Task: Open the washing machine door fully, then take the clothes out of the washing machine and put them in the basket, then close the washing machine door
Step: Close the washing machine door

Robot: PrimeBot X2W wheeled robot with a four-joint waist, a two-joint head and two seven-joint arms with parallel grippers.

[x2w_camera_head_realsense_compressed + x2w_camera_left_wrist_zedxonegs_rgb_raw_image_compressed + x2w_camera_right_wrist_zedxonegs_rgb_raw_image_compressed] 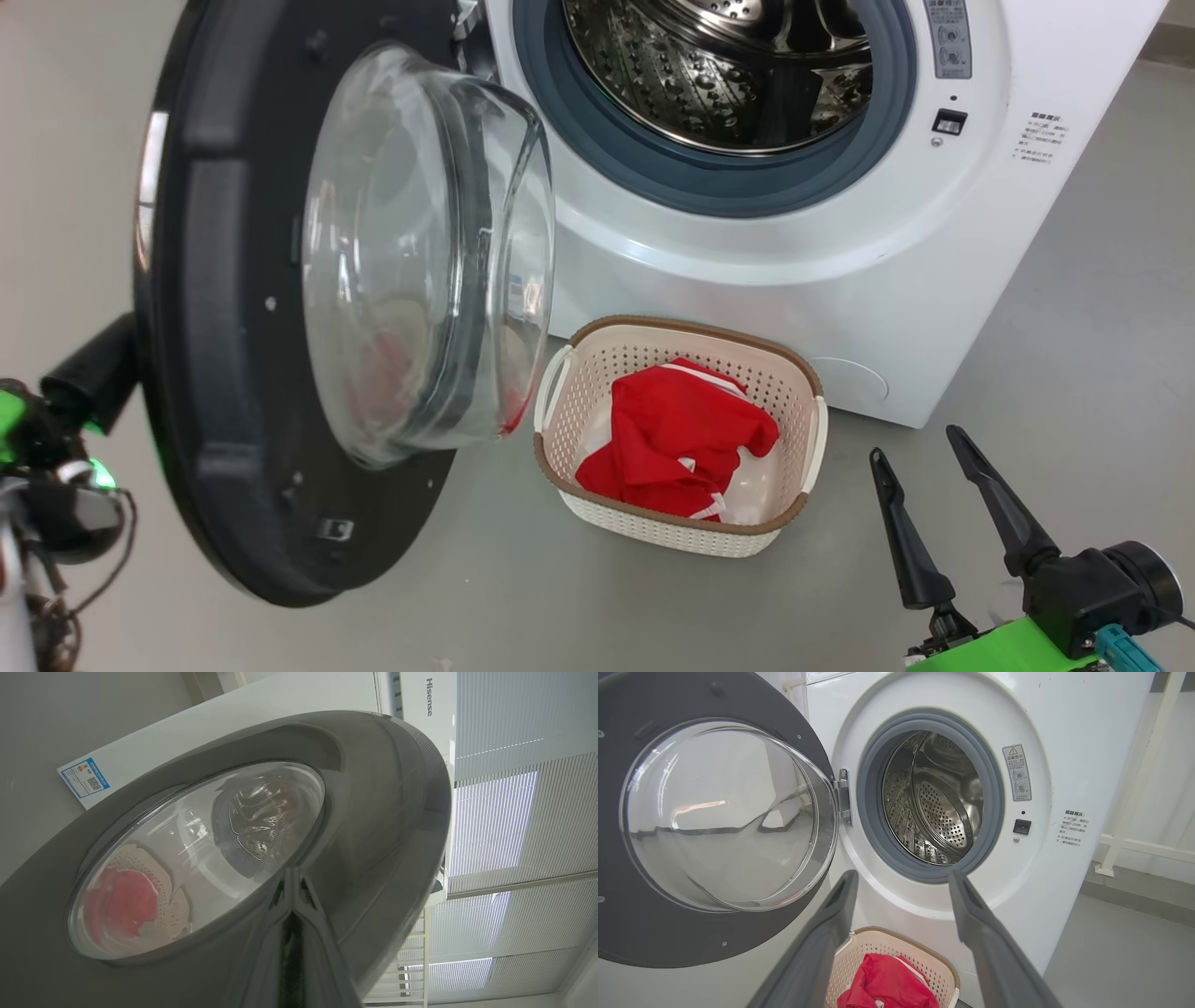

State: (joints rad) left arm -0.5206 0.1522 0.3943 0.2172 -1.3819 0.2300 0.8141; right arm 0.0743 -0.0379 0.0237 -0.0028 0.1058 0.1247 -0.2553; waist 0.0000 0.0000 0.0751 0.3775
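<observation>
Washing machine [840, 280]: white front-loader, our landmark, its steel drum [728, 75] exposed.

Washing machine door [215, 373]: hinged at the machine's left side as we face it and swung wide open, its glass bowl bulging toward the machine.

Basket [644, 359]: on the floor [1074, 373], just before the machine's foot, below the opening.

Clothes [681, 429]: red with white trim, heaped inside that basket.

Right hand [915, 443]: before the machine's right corner, fingers spread wide, holding nothing.

Left hand [292, 877]: on the door's side away from the machine, fingers pressed together, tips against the door's glossy outer rim, gripping nothing.
</observation>
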